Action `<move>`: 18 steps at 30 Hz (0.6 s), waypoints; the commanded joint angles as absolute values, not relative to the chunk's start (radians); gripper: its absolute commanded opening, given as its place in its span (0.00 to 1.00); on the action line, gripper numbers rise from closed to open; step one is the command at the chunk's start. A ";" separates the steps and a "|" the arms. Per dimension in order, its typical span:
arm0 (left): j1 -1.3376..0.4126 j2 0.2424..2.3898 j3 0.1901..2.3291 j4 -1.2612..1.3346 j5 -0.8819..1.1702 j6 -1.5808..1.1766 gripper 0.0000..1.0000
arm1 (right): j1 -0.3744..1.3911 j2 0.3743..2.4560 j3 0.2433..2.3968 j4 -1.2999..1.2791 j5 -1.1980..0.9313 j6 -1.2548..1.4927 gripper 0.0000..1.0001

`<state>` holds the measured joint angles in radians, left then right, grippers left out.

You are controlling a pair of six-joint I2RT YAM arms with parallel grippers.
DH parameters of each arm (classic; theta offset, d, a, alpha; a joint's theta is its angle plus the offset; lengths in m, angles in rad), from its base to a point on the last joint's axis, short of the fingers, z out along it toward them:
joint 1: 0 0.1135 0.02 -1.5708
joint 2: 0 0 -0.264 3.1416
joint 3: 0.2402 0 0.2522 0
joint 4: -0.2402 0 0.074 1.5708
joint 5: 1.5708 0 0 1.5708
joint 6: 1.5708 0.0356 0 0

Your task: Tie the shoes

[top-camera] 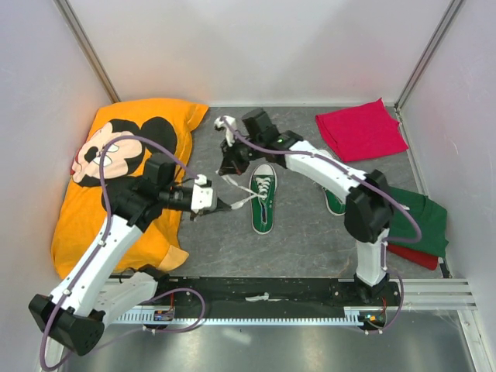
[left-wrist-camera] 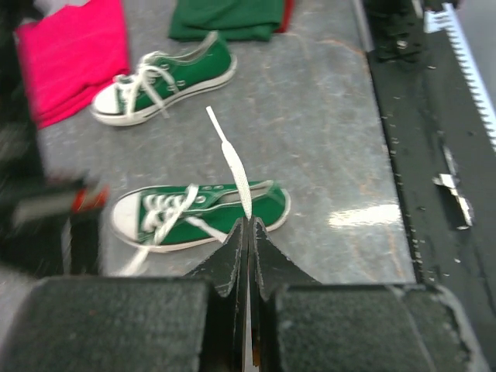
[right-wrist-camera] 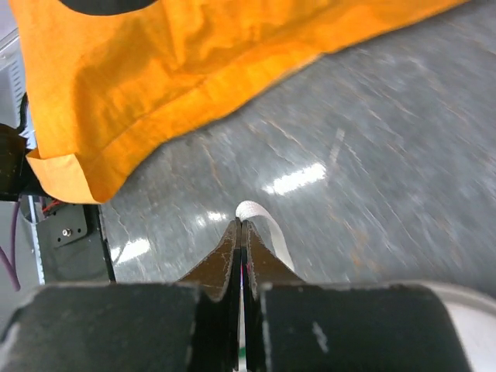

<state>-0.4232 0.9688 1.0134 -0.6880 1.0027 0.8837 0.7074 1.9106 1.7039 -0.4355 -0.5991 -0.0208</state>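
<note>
One green shoe [top-camera: 263, 198] lies mid-table, toe pointing away from the arm bases. The other shoe [top-camera: 335, 203] is mostly hidden behind the right arm. The left wrist view shows both: the nearer shoe [left-wrist-camera: 201, 217] and the farther shoe [left-wrist-camera: 167, 77], their white laces loose. My left gripper [top-camera: 224, 206] is shut on one white lace [left-wrist-camera: 232, 159] just left of the middle shoe, the lace end sticking out past the tips [left-wrist-camera: 248, 225]. My right gripper [top-camera: 229, 169] hovers left of the shoe's toe, shut on a bend of white lace [right-wrist-camera: 256, 211].
A large orange Mickey Mouse cloth [top-camera: 132, 178] covers the table's left side, seen also in the right wrist view [right-wrist-camera: 155, 93]. A red cloth [top-camera: 360, 128] lies at the back right. A folded green cloth [top-camera: 422, 217] rests over a red one at the right edge.
</note>
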 commanded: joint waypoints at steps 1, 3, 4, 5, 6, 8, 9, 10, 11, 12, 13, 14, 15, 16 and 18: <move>-0.468 0.910 0.925 -0.695 1.036 0.920 0.02 | 0.758 2.034 1.805 -0.394 -0.682 0.027 0.00; -0.471 0.914 0.896 -0.666 1.031 0.869 0.02 | 0.781 2.095 1.813 -0.396 -0.699 0.025 0.00; -0.471 0.914 0.888 -0.640 1.037 0.852 0.02 | 0.787 2.114 1.818 -0.405 -0.703 0.009 0.00; -0.472 0.919 0.878 -0.634 1.042 0.839 0.02 | 0.798 2.141 1.815 -0.410 -0.709 0.008 0.00; -0.472 0.919 0.873 -0.626 1.046 0.818 0.02 | 0.802 2.154 1.816 -0.414 -0.718 0.008 0.00; -0.477 0.914 0.853 -0.618 1.055 0.811 0.02 | 0.810 2.180 1.813 -0.431 -0.729 0.008 0.00; -0.479 0.907 0.845 -0.615 1.057 0.810 0.02 | 0.811 2.183 1.813 -0.436 -0.735 0.008 0.02; -0.482 0.902 0.839 -0.614 1.055 0.811 0.02 | 0.813 2.183 1.815 -0.448 -0.742 -0.015 0.06; -0.482 0.897 0.830 -0.612 1.054 0.815 0.02 | 0.815 2.181 1.816 -0.456 -0.750 -0.018 0.17; -0.485 0.891 0.827 -0.611 1.051 0.813 0.02 | 0.815 2.175 1.825 -0.474 -0.753 -0.020 0.26; -0.485 0.890 0.828 -0.611 1.049 0.811 0.01 | 0.815 2.165 1.836 -0.488 -0.753 -0.029 0.42; -0.483 0.887 0.830 -0.607 1.045 0.815 0.01 | 0.815 2.155 1.848 -0.505 -0.747 -0.034 0.49; -0.482 0.885 0.833 -0.604 1.043 0.813 0.02 | 0.813 2.148 1.877 -0.540 -0.741 -0.038 0.56; -0.482 0.887 0.834 -0.598 1.039 0.813 0.02 | 0.810 2.131 1.894 -0.557 -0.735 -0.043 0.64; -0.482 0.902 0.838 -0.569 1.031 0.816 0.02 | 0.802 2.112 1.948 -0.618 -0.726 -0.055 0.67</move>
<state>-0.4801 0.9062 0.8276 -0.6411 1.0069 0.8394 0.8131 2.2044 1.8275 -0.5308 -0.7097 -0.0212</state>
